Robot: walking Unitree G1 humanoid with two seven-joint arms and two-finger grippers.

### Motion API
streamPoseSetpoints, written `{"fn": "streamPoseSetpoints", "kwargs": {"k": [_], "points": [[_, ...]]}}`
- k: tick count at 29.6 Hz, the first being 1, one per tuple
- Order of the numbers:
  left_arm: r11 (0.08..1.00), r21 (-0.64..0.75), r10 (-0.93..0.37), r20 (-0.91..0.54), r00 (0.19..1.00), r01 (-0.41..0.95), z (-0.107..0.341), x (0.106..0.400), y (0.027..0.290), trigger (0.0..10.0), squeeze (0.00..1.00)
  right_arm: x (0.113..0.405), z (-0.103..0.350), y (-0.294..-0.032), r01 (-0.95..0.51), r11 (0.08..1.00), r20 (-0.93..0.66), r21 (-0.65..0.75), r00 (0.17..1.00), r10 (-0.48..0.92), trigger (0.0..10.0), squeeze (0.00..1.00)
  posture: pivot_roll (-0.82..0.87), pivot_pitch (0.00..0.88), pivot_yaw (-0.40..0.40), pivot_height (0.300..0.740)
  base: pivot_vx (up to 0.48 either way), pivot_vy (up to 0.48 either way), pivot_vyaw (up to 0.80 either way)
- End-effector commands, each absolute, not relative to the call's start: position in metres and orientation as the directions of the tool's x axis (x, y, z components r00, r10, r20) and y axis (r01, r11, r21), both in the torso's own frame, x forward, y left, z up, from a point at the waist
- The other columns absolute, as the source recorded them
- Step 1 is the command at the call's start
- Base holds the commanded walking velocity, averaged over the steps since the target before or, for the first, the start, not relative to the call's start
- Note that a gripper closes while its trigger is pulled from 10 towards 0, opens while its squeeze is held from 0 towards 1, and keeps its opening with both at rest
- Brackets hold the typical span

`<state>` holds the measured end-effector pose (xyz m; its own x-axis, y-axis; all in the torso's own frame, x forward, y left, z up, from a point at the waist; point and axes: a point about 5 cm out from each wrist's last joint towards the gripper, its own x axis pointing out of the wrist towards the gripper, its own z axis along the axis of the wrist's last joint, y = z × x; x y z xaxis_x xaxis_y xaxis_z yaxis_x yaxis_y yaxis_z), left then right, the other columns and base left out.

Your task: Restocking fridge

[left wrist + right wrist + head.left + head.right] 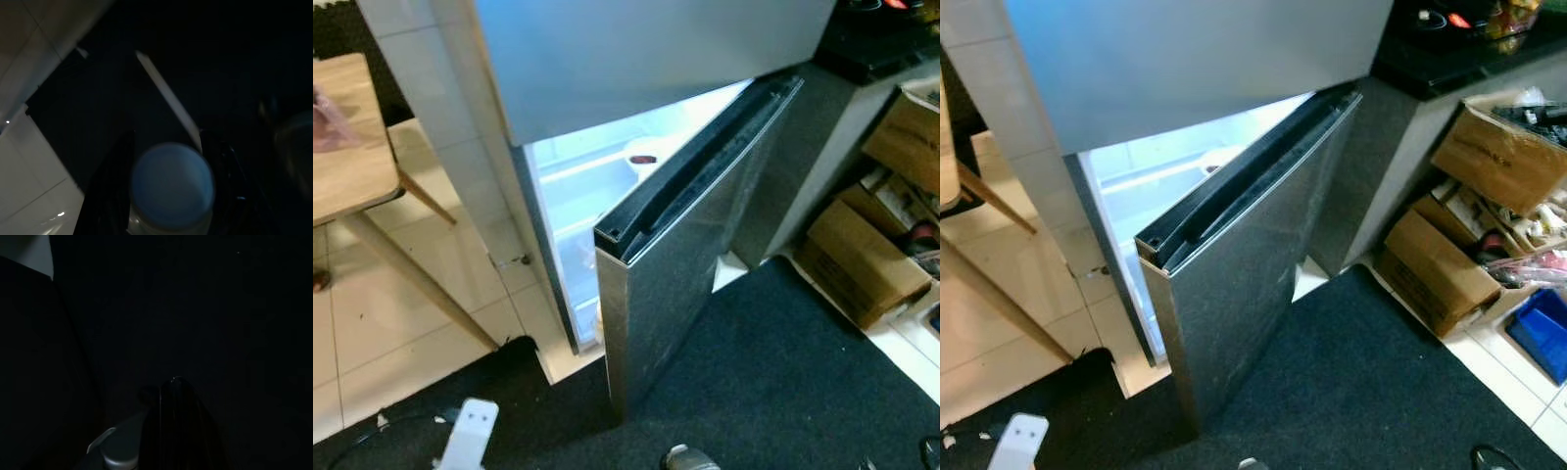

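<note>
Fridge (pixel 636 59): directly ahead of me, upper door closed, lower compartment lit from inside.
Lower door (pixel 680 264): swung partly open, its black gasket edge turned up toward my head camera.
Interior shelf (pixel 582 171): white, carrying a small white cup-like item (pixel 643 155) with a dark top.
Left tool (pixel 168 196): hangs low in shade; its two black fingers stand either side of a round white container with a pale blue lid (pixel 172 182), apparently gripping it.
Right tool (pixel 176 426): moving in the dark; I cannot tell whether its fingers are apart or together.
Surroundings: wooden tabletop (pixel 347 147) to my left, cardboard boxes (pixel 1435 259) to my right, black mat (pixel 783 382) underfoot.
Step in hand: approach, with the stock item carried.
Next move: likely raising the left arm through the door gap toward the shelf; the door may need widening first.
</note>
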<state>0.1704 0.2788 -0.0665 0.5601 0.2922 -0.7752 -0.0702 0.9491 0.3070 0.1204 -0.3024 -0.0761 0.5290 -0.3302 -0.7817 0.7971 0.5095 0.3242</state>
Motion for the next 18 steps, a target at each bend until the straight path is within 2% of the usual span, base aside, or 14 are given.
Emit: {"fn": "streamPoseSetpoints", "kwargs": {"k": [1,4,5,11,18], "points": [[0.973,0.191,0.227,-0.709,0.667,-0.128,-0.055,0.197,0.268,10.0,0.00,0.109,-0.080,-0.302,0.811,0.509,-0.804,0.289,0.494,-0.330,10.0,0.00,-0.04,0.108,0.008,0.740,0.000,0.000,-0.80],[0.983,0.017,0.153,-0.630,0.761,-0.183,-0.041,0.226,0.254,10.0,0.00,0.110,-0.080,-0.302,0.809,0.514,-0.804,0.286,0.494,-0.331,10.0,0.00,-0.04,0.108,0.008,0.740,0.000,0.000,-0.80],[0.983,0.017,0.153,-0.630,0.761,-0.183,-0.041,0.226,0.254,10.0,0.00,0.110,-0.080,-0.302,0.809,0.514,-0.804,0.286,0.494,-0.331,10.0,0.00,-0.04,0.108,0.008,0.740,0.000,0.000,-0.80],[0.960,-0.199,0.069,-0.508,0.859,-0.195,-0.021,0.259,0.234,10.0,0.00,0.112,-0.079,-0.303,0.807,0.518,-0.798,0.285,0.499,-0.339,10.0,0.00,-0.05,0.109,0.009,0.740,0.000,0.000,-0.80],[0.958,-0.216,0.067,-0.466,0.882,-0.187,-0.016,0.264,0.231,10.0,0.00,0.109,-0.079,-0.304,0.805,0.529,-0.799,0.269,0.493,-0.345,10.0,0.00,-0.05,0.113,0.009,0.740,0.000,0.000,0.00]]}}
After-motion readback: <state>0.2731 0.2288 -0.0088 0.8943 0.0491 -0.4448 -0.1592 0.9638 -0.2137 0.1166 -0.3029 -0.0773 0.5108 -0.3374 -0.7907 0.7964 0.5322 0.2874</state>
